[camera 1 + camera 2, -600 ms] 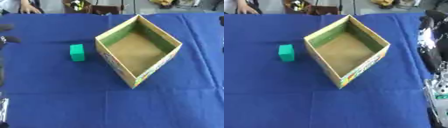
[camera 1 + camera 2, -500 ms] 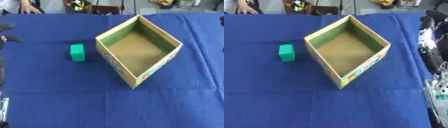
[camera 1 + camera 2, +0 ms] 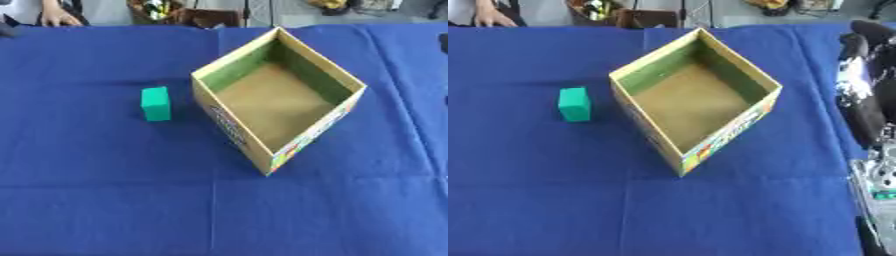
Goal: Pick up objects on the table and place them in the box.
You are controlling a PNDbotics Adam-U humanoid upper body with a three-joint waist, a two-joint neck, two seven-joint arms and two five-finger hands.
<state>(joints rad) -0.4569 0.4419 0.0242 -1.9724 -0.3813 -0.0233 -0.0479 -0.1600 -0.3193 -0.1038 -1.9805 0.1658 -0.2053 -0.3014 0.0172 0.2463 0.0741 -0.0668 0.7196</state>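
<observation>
Nothing on the table has shifted since the earlier frames: the green block (image 3: 156,103) lies just left of the empty box (image 3: 229,126), the right hand (image 3: 866,107), fingers unreadable, idles at the edge, so reaching comes next.

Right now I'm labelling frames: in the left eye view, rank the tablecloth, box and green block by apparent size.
1. Blue tablecloth, filling most of the view.
2. Open cardboard box.
3. Green block, clearly the smallest, lying left of the box.
</observation>
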